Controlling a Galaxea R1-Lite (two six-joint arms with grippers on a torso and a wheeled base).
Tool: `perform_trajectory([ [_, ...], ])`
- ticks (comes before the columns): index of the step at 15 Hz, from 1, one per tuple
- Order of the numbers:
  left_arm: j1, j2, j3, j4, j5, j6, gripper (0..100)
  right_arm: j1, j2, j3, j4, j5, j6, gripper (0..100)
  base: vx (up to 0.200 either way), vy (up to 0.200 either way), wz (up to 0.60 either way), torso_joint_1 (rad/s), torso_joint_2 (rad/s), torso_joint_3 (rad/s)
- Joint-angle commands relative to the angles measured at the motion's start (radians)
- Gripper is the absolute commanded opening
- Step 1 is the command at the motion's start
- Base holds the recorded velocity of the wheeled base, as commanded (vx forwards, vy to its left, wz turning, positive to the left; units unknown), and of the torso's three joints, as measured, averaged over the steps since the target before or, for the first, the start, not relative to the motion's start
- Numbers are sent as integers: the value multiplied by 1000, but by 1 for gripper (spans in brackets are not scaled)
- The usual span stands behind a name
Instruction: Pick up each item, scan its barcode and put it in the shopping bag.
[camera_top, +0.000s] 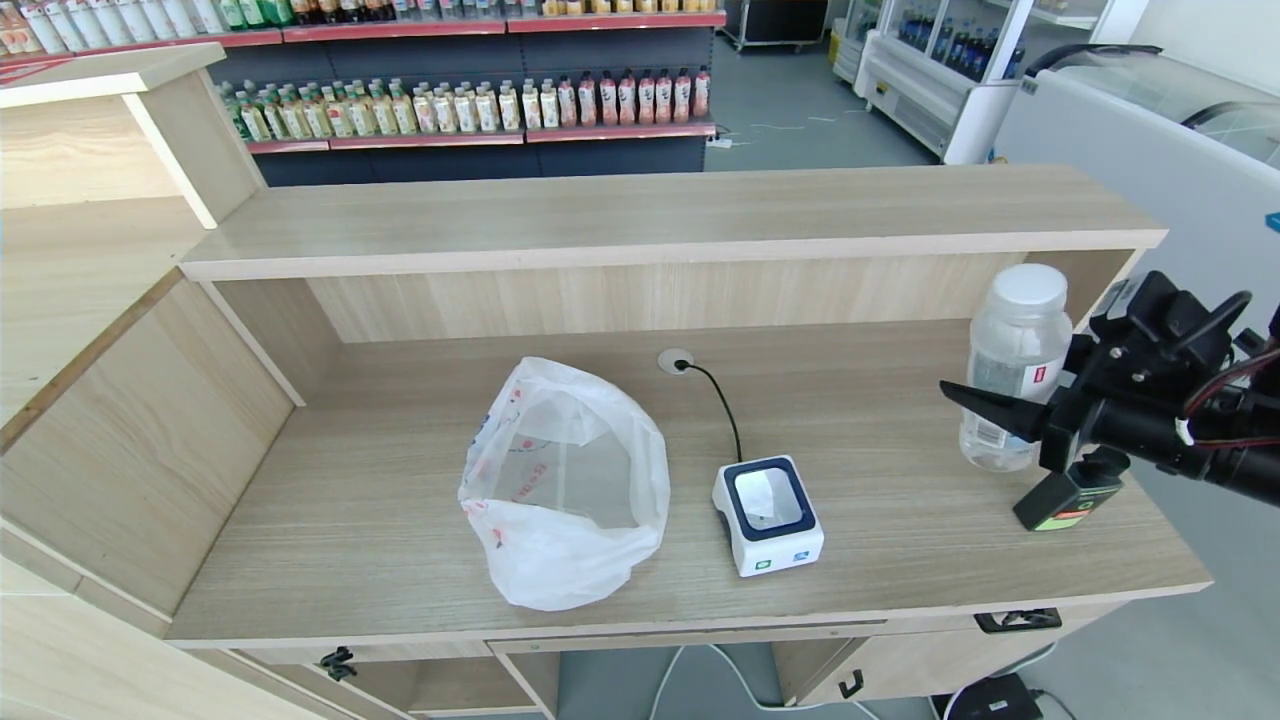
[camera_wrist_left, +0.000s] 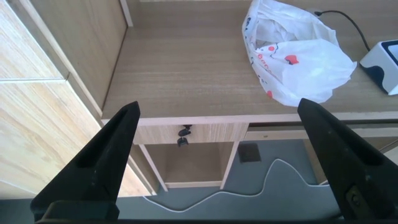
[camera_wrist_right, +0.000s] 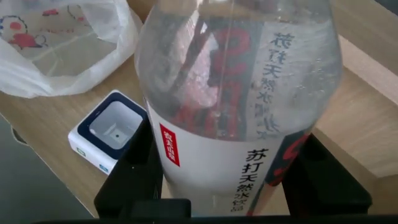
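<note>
A clear water bottle (camera_top: 1012, 365) with a white cap is held upright in the air above the right end of the wooden counter (camera_top: 900, 560). My right gripper (camera_top: 978, 398) is shut on the bottle, one dark finger on each side of its lower body (camera_wrist_right: 236, 124). The white shopping bag (camera_top: 565, 480) lies open in the middle of the counter. Just right of it sits the white barcode scanner (camera_top: 768, 515), window facing up. A small dark green item (camera_top: 1068, 498) rests on the counter under the right arm. My left gripper (camera_wrist_left: 224, 162) hangs open and holds nothing, off the counter's front left edge.
A black cable (camera_top: 722, 405) runs from the scanner to a grommet hole (camera_top: 676, 361) at the back. A raised wooden ledge (camera_top: 660, 215) and side panel (camera_top: 150, 430) wall in the counter. Drawers with black handles (camera_wrist_left: 183, 134) sit below the front edge.
</note>
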Motion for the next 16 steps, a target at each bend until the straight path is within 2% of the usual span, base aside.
perform_trajectory([
  [1,0,0,0,0,0,0,100,-37,-3,2,6,0,-33,0,0,0,0,0,0,0],
  [7,0,0,0,0,0,0,100,-40,10,2,19,1,-39,0,0,0,0,0,0,0],
  [10,0,0,0,0,0,0,100,-40,11,-1,18,0,-56,0,0,0,600,2,2,2],
  [13,0,0,0,0,-1,0,100,-40,25,-3,18,1,-209,0,0,0,600,2,2,1],
  [16,0,0,0,0,0,0,100,-27,76,-27,6,3,-346,0,0,0,0,0,0,0],
])
